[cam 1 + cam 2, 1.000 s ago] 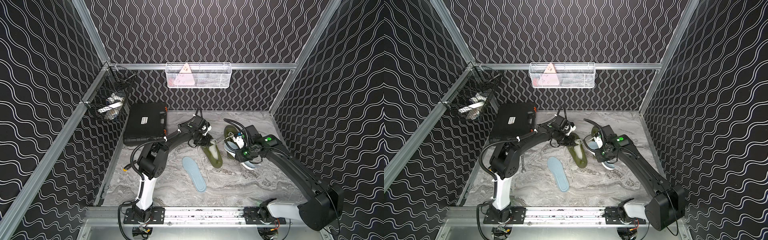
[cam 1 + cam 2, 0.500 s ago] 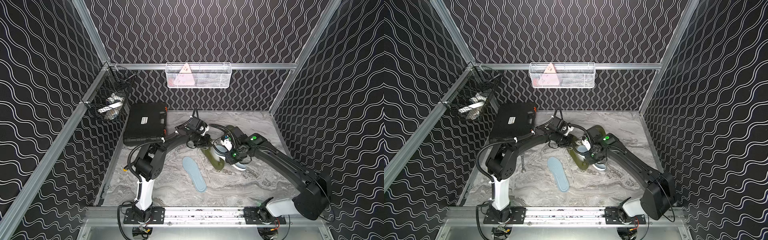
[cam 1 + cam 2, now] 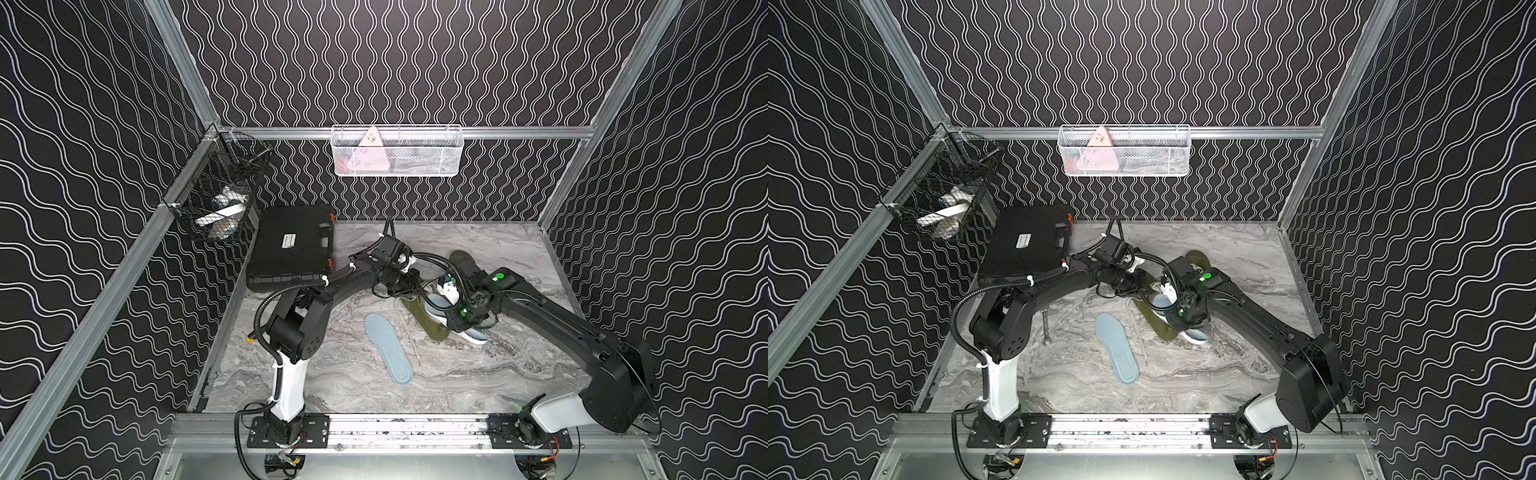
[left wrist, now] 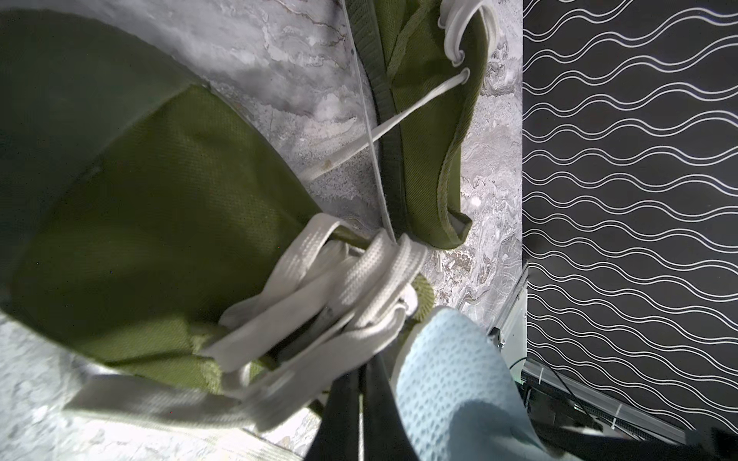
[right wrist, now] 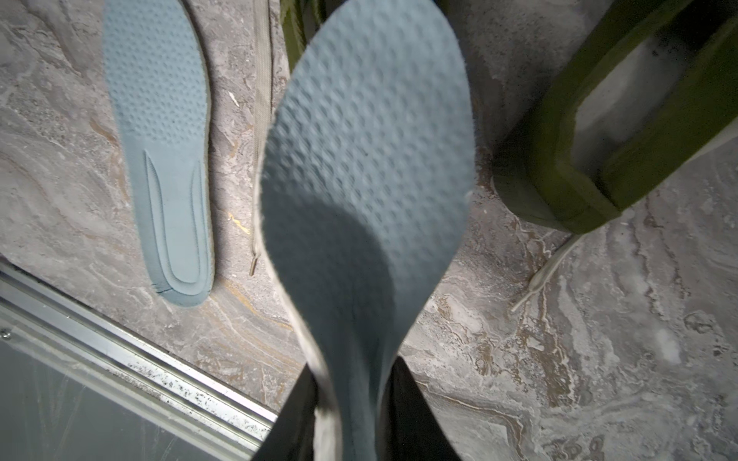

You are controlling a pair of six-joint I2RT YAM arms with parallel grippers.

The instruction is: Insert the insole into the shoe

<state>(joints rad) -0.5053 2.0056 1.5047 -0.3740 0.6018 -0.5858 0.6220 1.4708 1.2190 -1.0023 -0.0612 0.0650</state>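
The right gripper (image 5: 355,371) holds a light blue insole (image 5: 367,179), with one black finger on each side of the narrow end, and the wide dotted part reaches forward in the air above the marble surface (image 3: 457,374). In both top views this insole hangs over the green shoe (image 3: 432,330) in the middle of the surface. It is not inside the shoe; in the left wrist view its tip shows just beside the white laces (image 4: 319,287). The left gripper (image 4: 361,371) is closed, and its thin fingers point into the bundle of laces at the shoe's opening. I cannot tell if they really pinch a lace. A second shoe (image 3: 461,259) of the same green lies behind, closer to the back wall. A second insole (image 3: 388,349) lies flat on the surface, near the first shoe but apart from it, toward the front rail. A black case (image 3: 291,249) stands in the back left corner of the surface.
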